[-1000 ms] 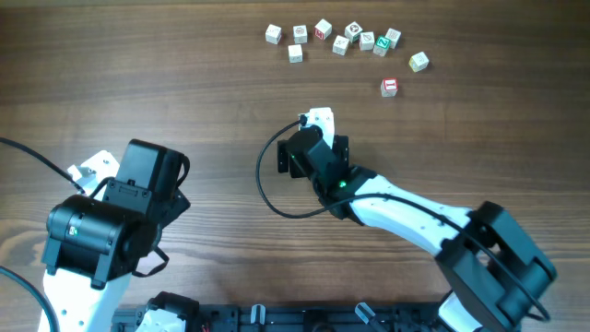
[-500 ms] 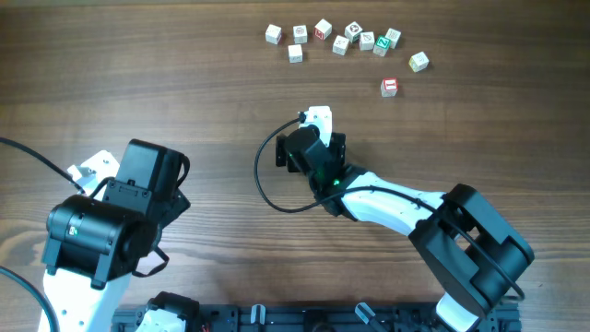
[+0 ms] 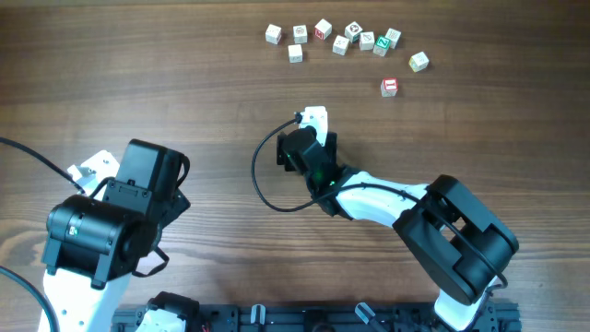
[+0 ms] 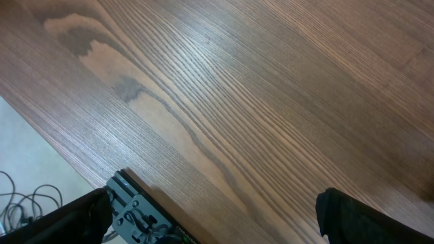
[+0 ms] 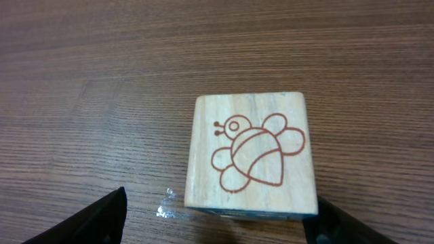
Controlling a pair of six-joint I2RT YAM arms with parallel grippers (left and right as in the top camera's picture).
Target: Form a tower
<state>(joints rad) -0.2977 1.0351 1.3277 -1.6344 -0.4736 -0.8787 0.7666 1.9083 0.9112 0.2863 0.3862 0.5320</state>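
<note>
Tower point(image 5: 249, 152), bee-printed top, inside open right gripper point(image 5: 217, 207), left gripper point(image 4: 213, 207) open, empty

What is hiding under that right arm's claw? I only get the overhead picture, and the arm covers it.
Observer: The right wrist camera shows a pale wooden cube with a bee outlined in reddish brown on top. It sits between the spread fingers of the right claw.
Visitor: Is it lying there by itself?
Observer: A thin blue-green strip shows under its near edge, so it seems to rest on another cube. No more of that one shows.
Visitor: And the left claw?
Observer: Its wrist camera shows the left claw open over the table, with nothing between its fingers.
</note>
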